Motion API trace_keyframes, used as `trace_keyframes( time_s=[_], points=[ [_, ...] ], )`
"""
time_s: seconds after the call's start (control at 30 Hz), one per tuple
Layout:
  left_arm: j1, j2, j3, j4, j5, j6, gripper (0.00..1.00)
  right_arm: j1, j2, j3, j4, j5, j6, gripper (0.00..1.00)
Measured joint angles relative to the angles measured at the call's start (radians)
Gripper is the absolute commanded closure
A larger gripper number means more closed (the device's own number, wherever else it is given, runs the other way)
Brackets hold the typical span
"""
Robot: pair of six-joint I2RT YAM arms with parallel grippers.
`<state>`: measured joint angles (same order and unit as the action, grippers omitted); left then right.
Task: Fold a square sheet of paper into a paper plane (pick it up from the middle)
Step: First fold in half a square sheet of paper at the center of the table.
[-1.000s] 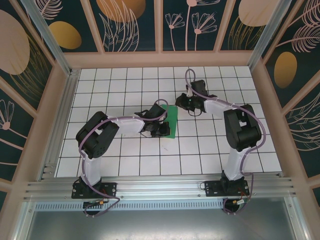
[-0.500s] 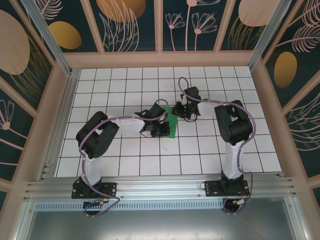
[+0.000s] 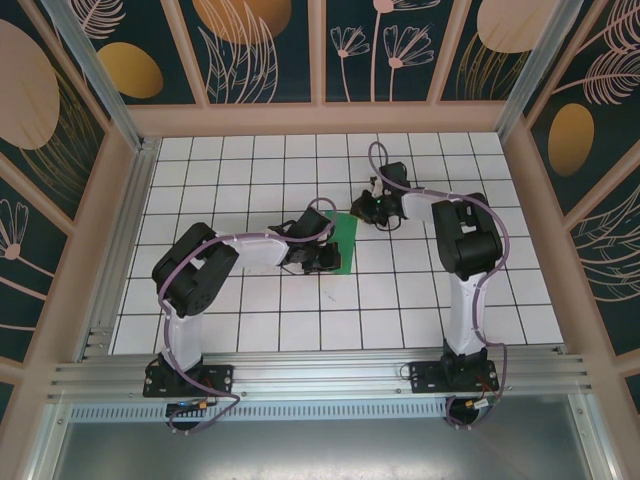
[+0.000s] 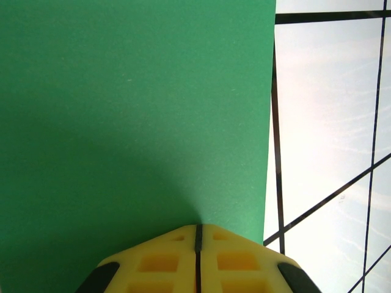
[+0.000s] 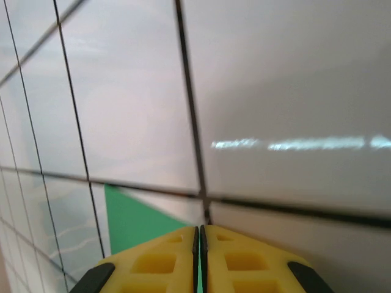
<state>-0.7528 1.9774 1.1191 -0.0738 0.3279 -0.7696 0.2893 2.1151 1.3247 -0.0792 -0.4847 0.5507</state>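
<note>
The square sheet of paper (image 3: pixel 344 238) is plain green and lies flat on the white tiled table near the middle. My left gripper (image 3: pixel 325 262) comes in from the left and covers the sheet's left part. In the left wrist view the green paper (image 4: pixel 134 110) reaches to a straight right edge, and my left gripper (image 4: pixel 197 227) is shut with its yellow tips resting on the sheet. My right gripper (image 3: pixel 360 208) sits just off the sheet's far right corner. Seen from the right wrist, it (image 5: pixel 200 228) is shut. A green corner of the paper (image 5: pixel 131 220) shows beside the fingers, and a thin green sliver shows in the slit between them.
Wooden walls with dark leaf panels (image 3: pixel 320 60) box in the table on three sides. An aluminium rail (image 3: pixel 320 375) carries both arm bases along the near edge. The right arm's elbow (image 3: pixel 470 245) stands tall right of centre. White tiles (image 3: pixel 250 320) lie open in front.
The right gripper moved left over the paper's far right corner half a second ago, then drew back a little and is now lower. The left gripper and the paper have stayed put.
</note>
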Motion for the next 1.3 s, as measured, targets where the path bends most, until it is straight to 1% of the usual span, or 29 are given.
trace_keyframes(
  time_s=[0.13, 0.23, 0.33, 0.4, 0.57, 0.67, 0.77, 0.83, 0.9, 0.97, 1.17, 1.3],
  points=[
    [0.0, 0.0, 0.0, 0.0, 0.0, 0.0, 0.91, -0.04, 0.012, 0.05, -0.005, 0.055, -0.004, 0.86],
    [0.0, -0.002, 0.008, -0.009, 0.0, -0.001, 0.89, -0.047, -0.007, 0.047, -0.008, 0.072, -0.007, 0.85],
    [-0.001, -0.002, 0.032, -0.043, -0.006, -0.005, 0.84, -0.044, -0.09, -0.038, -0.005, 0.072, -0.006, 0.85],
    [-0.001, -0.002, 0.059, -0.08, -0.019, -0.013, 0.78, -0.041, -0.182, -0.126, -0.007, 0.069, 0.0, 0.85],
    [0.017, -0.001, 0.201, -0.124, -0.035, -0.02, 0.74, -0.041, -0.373, -0.306, 0.004, 0.068, 0.016, 0.84],
    [0.048, 0.006, 0.29, -0.114, -0.056, -0.02, 0.74, -0.041, -0.426, -0.373, 0.006, 0.068, 0.032, 0.83],
    [0.09, 0.024, 0.329, -0.097, -0.087, -0.024, 0.72, -0.04, -0.421, -0.391, 0.0, 0.069, 0.034, 0.79],
    [0.115, 0.032, 0.326, -0.096, -0.109, -0.03, 0.71, -0.035, -0.402, -0.375, -0.005, 0.071, 0.031, 0.73],
    [0.14, 0.033, 0.309, -0.095, -0.132, -0.038, 0.68, -0.022, -0.353, -0.328, -0.014, 0.082, 0.027, 0.68],
    [0.156, 0.033, 0.288, -0.091, -0.151, -0.047, 0.65, -0.003, -0.293, -0.269, -0.024, 0.095, 0.021, 0.65],
    [0.164, 0.009, 0.195, -0.095, -0.184, -0.053, 0.61, 0.067, -0.132, -0.11, -0.063, 0.145, 0.005, 0.64],
    [0.166, -0.023, 0.168, -0.095, -0.2, -0.055, 0.6, 0.087, -0.097, -0.05, -0.109, 0.175, 0.004, 0.66]
  ],
)
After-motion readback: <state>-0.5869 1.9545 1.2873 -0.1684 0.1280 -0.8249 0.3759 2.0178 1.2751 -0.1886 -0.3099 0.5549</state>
